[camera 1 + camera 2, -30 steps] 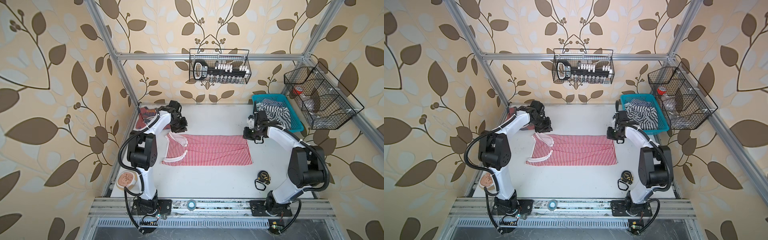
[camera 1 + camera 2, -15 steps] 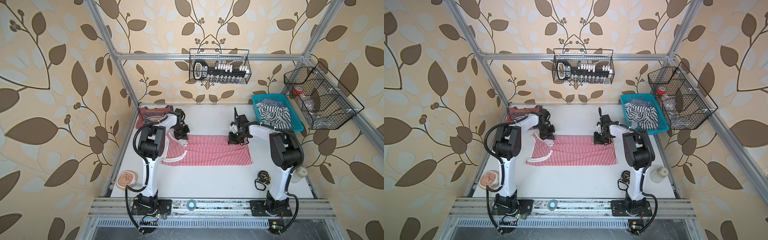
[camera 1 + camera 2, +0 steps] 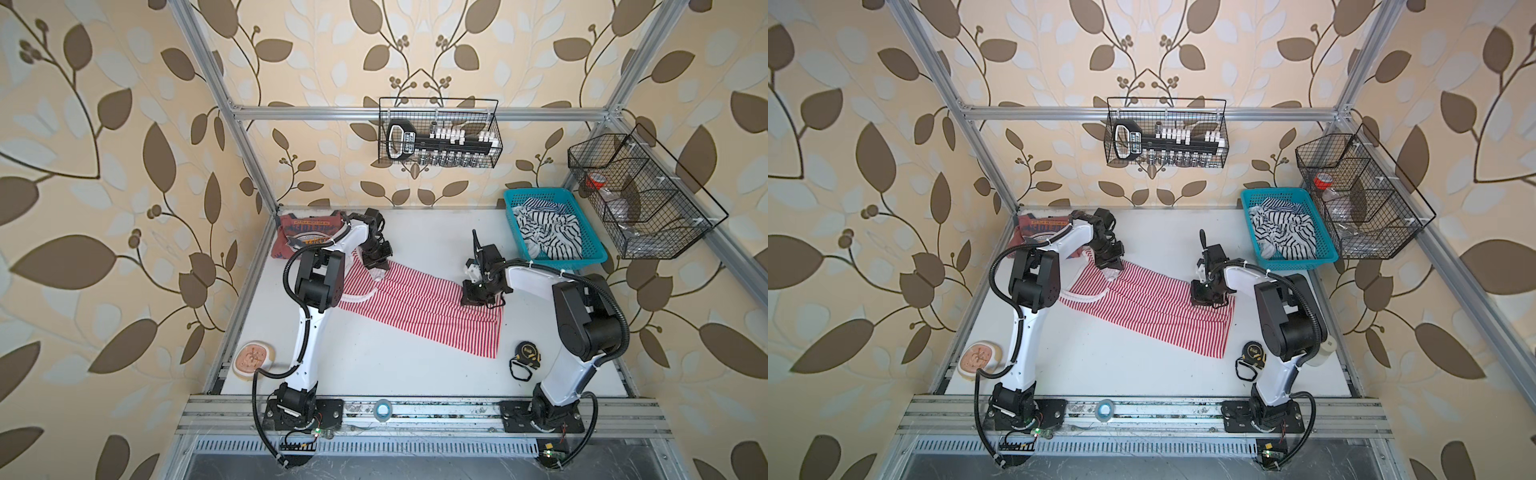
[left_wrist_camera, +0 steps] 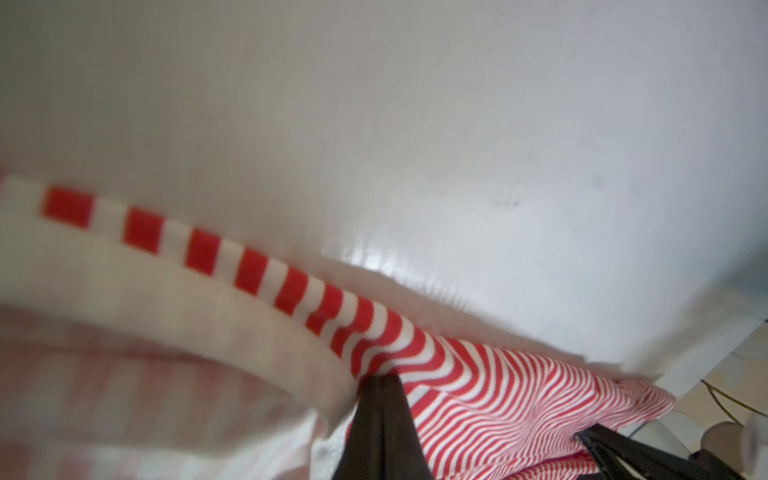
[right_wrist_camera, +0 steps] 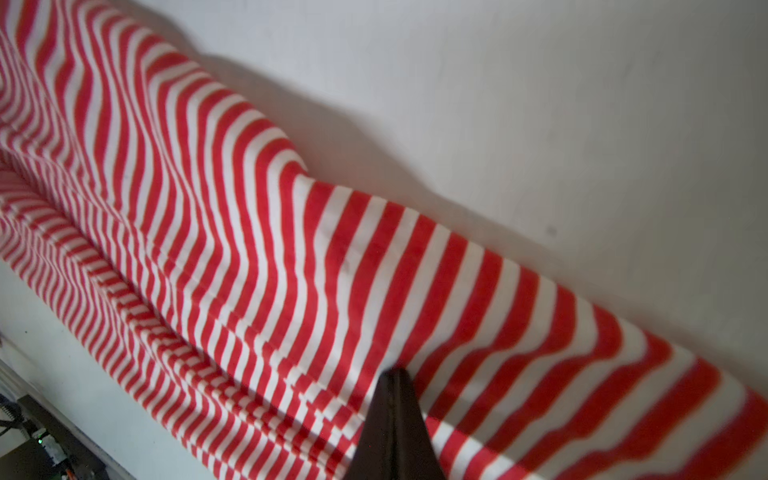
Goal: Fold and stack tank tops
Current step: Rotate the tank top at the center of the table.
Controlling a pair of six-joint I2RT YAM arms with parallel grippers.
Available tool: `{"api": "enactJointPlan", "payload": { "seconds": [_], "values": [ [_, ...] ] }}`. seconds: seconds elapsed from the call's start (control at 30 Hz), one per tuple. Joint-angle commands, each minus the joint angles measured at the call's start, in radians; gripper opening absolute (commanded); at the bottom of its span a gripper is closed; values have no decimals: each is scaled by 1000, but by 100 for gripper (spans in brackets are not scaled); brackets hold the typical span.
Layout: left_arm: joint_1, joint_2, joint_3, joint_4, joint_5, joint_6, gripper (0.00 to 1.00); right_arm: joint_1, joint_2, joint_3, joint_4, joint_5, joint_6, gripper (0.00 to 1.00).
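The red-and-white striped tank top (image 3: 415, 309) (image 3: 1150, 309) lies slanted across the middle of the white table (image 3: 374, 374). My left gripper (image 3: 376, 269) (image 3: 1111, 269) is shut on its white-trimmed strap end; in the left wrist view the closed gripper (image 4: 380, 380) pinches striped tank top cloth (image 4: 478, 374) beside the trim. My right gripper (image 3: 474, 297) (image 3: 1201, 299) is shut on the far edge near the hem; the right wrist view shows the closed gripper (image 5: 392, 374) biting a raised fold of the striped tank top (image 5: 270, 249). The dusty red tank top (image 3: 303, 235) (image 3: 1038, 227) lies at the back left corner.
A teal basket (image 3: 538, 192) with black-and-white striped cloth stands at the back right. A tape measure (image 3: 528, 353) lies by the right arm's base. A round pinkish disc (image 3: 253, 359) sits at the front left edge. Wire baskets (image 3: 438, 133) hang on the frame.
Both arms came onto the striped top's far edge, the left jaws closing there. The right gripper dragged its end frontward, so the formerly square-lying cloth now lies slanted.
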Motion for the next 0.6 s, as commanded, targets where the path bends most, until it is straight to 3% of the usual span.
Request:
{"api": "enactJointPlan", "payload": {
  "seconds": [0.0,0.3,0.57],
  "values": [
    [-10,110,43,11,35,11,0,43,-7,-84,-107,51,36,3],
    [-43,227,164,199,186,-81,0,150,-143,-268,-65,35,166,8],
    [-92,360,291,452,320,-264,0,192,-188,-352,-10,-14,239,9]
  ]
}}
